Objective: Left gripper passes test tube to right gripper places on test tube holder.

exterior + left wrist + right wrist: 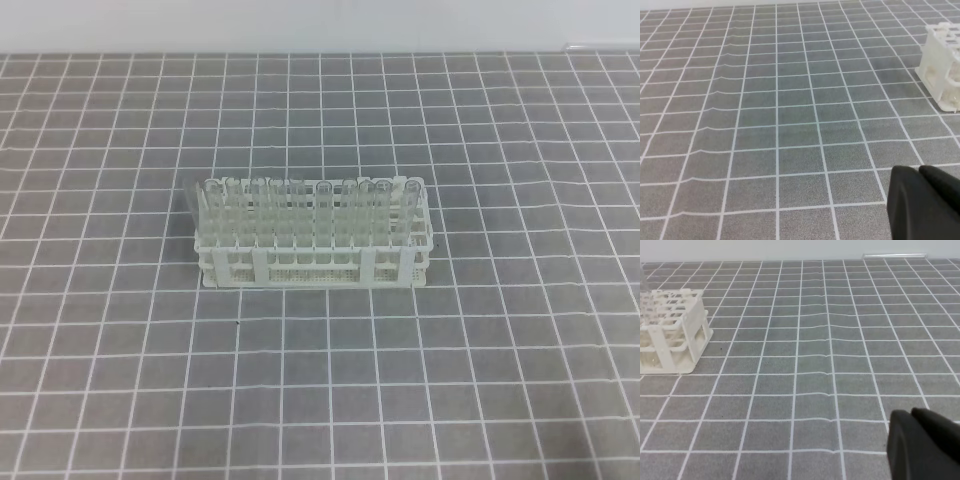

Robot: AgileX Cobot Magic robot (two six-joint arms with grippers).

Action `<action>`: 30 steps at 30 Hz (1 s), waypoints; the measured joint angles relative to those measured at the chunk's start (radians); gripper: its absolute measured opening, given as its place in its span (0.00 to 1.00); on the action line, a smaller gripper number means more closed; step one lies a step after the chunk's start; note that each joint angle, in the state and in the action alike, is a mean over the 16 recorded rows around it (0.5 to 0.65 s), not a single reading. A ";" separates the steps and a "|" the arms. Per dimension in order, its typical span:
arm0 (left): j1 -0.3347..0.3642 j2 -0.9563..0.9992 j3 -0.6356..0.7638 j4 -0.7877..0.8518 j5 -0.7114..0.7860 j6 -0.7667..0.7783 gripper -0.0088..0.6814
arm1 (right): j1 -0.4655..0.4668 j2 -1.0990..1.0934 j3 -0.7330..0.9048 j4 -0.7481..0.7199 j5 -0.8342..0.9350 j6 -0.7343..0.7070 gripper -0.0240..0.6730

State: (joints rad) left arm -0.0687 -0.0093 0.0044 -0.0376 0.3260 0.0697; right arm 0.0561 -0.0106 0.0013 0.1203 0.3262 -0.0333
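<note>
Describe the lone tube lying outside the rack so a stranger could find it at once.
Start at the white rack mid-mat, then look to the mat's far right corner by the wall. The clear tube lies flat there, alone, while the others stand upright in the rack.

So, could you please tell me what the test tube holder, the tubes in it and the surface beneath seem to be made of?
Test tube holder: looks like white moulded plastic, matte, with an open lattice. Tubes: clear and colourless, probably glass, though clear plastic cannot be ruled out. Surface: seemingly a soft grey mat with white grid lines; ripples in the wrist views suggest a flexible sheet.
</note>
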 joint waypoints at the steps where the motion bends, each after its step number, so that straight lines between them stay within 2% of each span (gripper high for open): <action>1: 0.000 0.000 0.000 0.000 0.000 0.000 0.01 | 0.000 0.000 0.000 0.000 0.000 0.000 0.02; 30: -0.001 -0.016 0.005 0.001 -0.004 0.000 0.01 | 0.000 0.001 0.000 0.000 0.000 0.000 0.02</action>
State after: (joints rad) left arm -0.0694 -0.0249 0.0091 -0.0362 0.3221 0.0694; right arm 0.0561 -0.0091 0.0013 0.1208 0.3262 -0.0333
